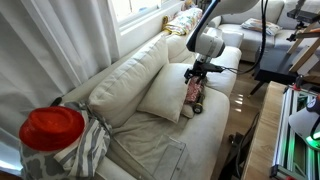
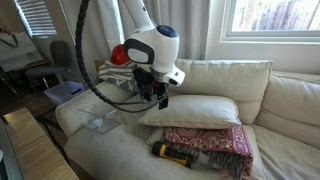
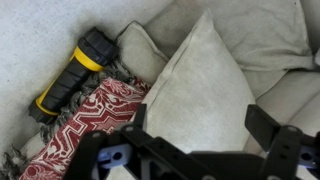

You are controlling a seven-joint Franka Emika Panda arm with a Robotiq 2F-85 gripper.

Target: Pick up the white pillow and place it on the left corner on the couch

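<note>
The Panda arm reaches in from above the couch and bends at the wrist so that the Robotiq gripper points down at the seat. In both exterior views the gripper hangs just over the near edge of the white pillow, and no contact can be seen. In the wrist view the gripper enters from the bottom with its two black fingers spread wide apart and nothing between them. The pillow's fabric fills the gap below.

The white pillow is a plain cream square of soft, slightly creased cloth with pointed corners. It lies tilted on the seat, with its back edge against a big back cushion. Its front edge rests on a red patterned blanket, which has a white motif and a fringe along one side. The pillow and blanket sit roughly midway along the couch.

A yellow and black flashlight lies on the seat cushion just beside the red patterned blanket, at its fringed edge. It also shows in an exterior view.

A clear plastic box stands on the seat near the armrest, well apart from the pillow and blanket. What it holds cannot be made out. In an exterior view, a red round object rests on striped grey cloth at the near end of the couch.
</note>
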